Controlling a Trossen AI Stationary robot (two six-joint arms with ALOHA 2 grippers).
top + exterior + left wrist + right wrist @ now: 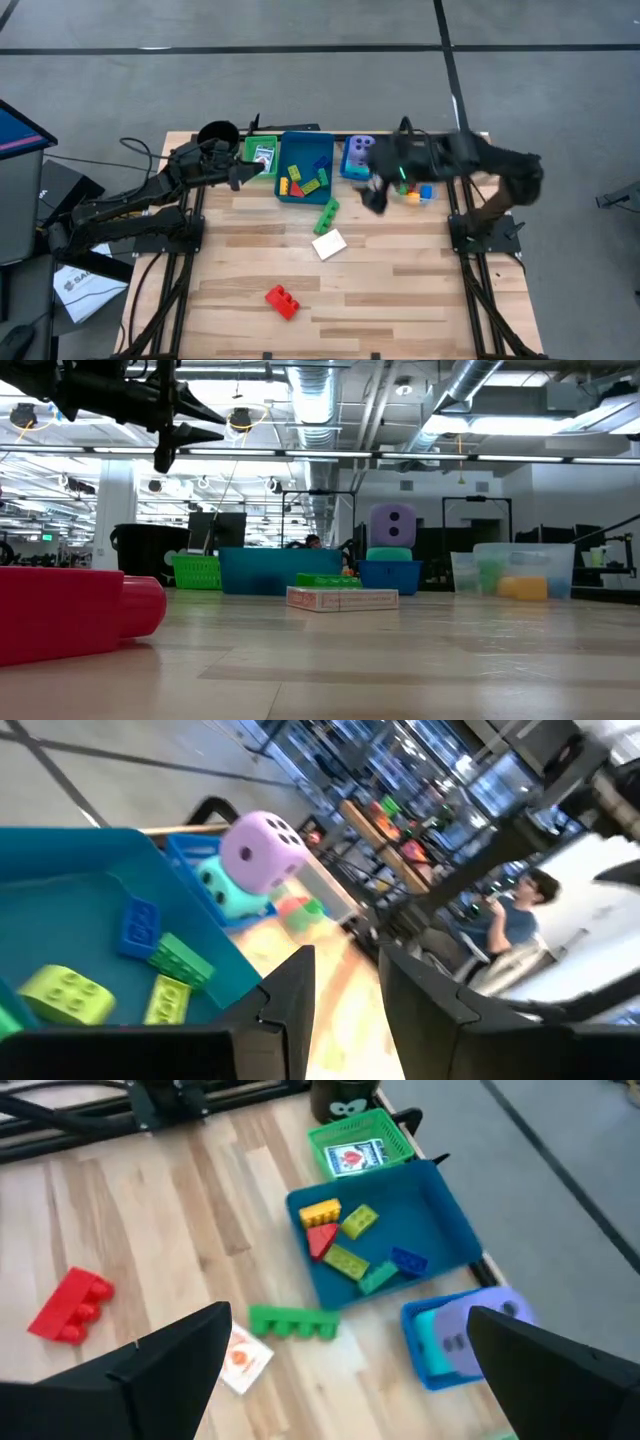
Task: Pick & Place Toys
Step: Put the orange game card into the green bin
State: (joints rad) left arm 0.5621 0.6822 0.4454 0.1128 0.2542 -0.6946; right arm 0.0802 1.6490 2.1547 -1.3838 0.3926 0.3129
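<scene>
On the table lie a green brick (327, 215), a white card (329, 243) and, near the front edge, a red brick (282, 300). Several bricks lie in the blue tray (286, 190). A purple die (362, 148) rests on a teal die (225, 885) in a small blue tray. My left gripper (243, 175) hovers between the green basket and the blue tray, its fingers (290, 1010) a little apart with nothing between them. My right gripper (350, 1380) hangs wide open and empty, high above the green brick (293, 1322) and the card (243, 1358).
A green basket (262, 157) with a picture card in it and a black cup (218, 135) stand at the far left. A clear tray (420, 192) with coloured bricks sits at the far right. Bare tabletop stretches across the near half around the red brick.
</scene>
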